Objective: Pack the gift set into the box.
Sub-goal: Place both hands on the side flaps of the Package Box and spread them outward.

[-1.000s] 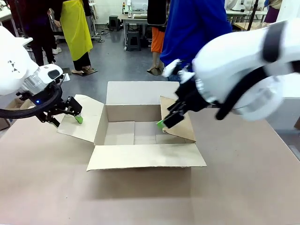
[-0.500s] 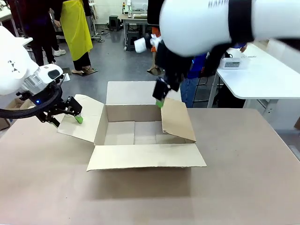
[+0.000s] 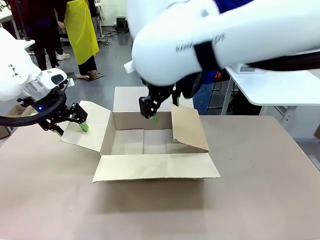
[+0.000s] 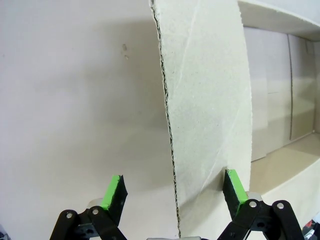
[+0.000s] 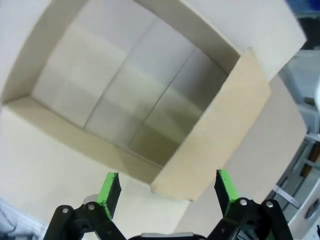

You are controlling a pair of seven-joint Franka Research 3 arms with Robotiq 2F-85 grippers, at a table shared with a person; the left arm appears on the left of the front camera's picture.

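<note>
The box (image 3: 155, 167) stands open in the middle of the table, all four flaps spread and its inside bare. My left gripper (image 3: 80, 124) is at the left flap, open. In the left wrist view the flap (image 4: 205, 100) runs edge-on between the two fingers of my left gripper (image 4: 174, 191), which do not press on it. My right gripper (image 3: 152, 114) hangs open above the box's back wall. My right gripper (image 5: 167, 187) looks down into the empty box (image 5: 130, 100) from the right wrist view, with the right flap (image 5: 220, 130) just below it. The gift set is out of view.
The brown table top (image 3: 250, 200) is bare around the box. A white table (image 3: 270, 85) stands to the far right. People stand on the floor behind, one in a yellow apron (image 3: 82, 30), and a person in blue (image 3: 207, 80) is behind my right arm.
My right arm has lifted off the box's right flap and swung up and left across the box's back. The left arm and the box have not moved.
</note>
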